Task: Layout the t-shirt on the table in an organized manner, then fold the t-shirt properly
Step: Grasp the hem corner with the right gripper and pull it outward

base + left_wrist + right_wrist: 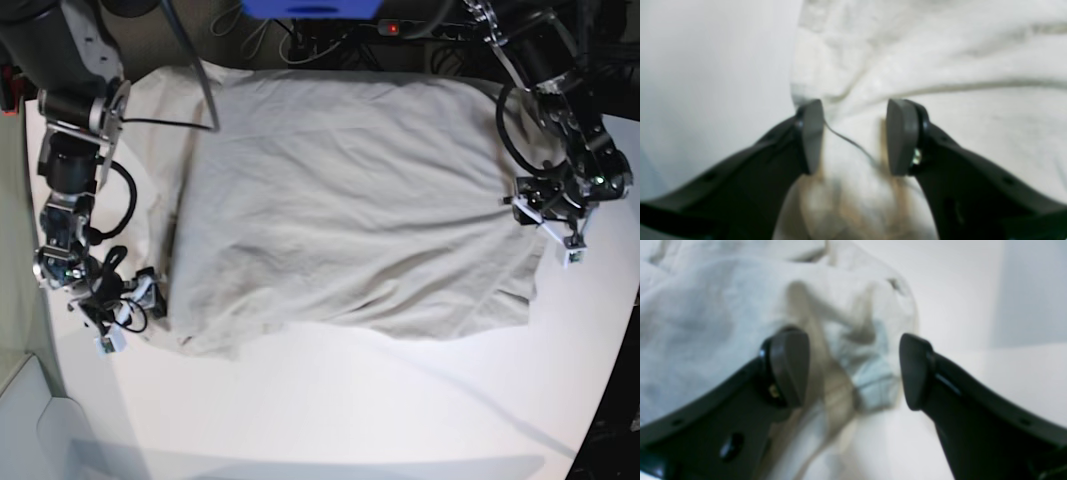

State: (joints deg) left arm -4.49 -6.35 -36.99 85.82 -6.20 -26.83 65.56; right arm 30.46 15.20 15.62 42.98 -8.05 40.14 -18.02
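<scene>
The light grey-beige t-shirt (340,200) lies spread and wrinkled across the far half of the white table (350,410). At its right edge my left gripper (540,212) is part open over a bunched fold. In the left wrist view the cloth (940,66) fills the gap of that gripper (855,136) and creases fan out from the pads. At the shirt's lower left corner my right gripper (140,295) stands open. The right wrist view shows this gripper (853,370) straddling a crumpled shirt edge (706,323), the right finger clear of the cloth.
Cables and a blue object (310,8) sit beyond the table's far edge. The right arm's cable loops (120,200) hang beside the shirt's left side. The table edge curves away at the lower left (50,420) and at the right (610,380).
</scene>
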